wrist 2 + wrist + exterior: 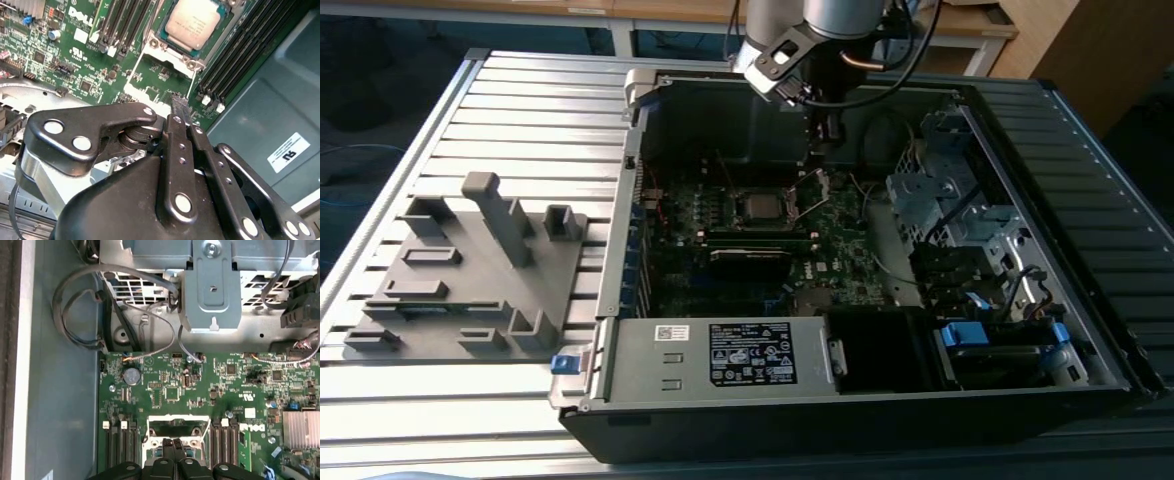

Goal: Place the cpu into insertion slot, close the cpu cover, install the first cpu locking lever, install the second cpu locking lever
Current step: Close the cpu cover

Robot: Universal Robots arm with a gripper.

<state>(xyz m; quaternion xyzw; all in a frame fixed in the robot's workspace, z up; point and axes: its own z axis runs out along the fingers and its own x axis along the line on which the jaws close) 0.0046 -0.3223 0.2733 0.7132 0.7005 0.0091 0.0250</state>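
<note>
Slatted desk (520, 120), open case (854, 420) on it, arm (834, 20) reaching in from above. Gripper (180, 106) fingers pressed together, nothing between them, tips low over board (200, 390), just beside free edge of cover (172, 54). Cover flipped open, tilted away from slot (159, 35), board showing through cut-out. Beyond it, cpu (192, 22) seated in slot, metal top up. My read: placing done, cover closing in hand. It calls for a gentle push on the free edge, swinging frame over cpu.
</note>
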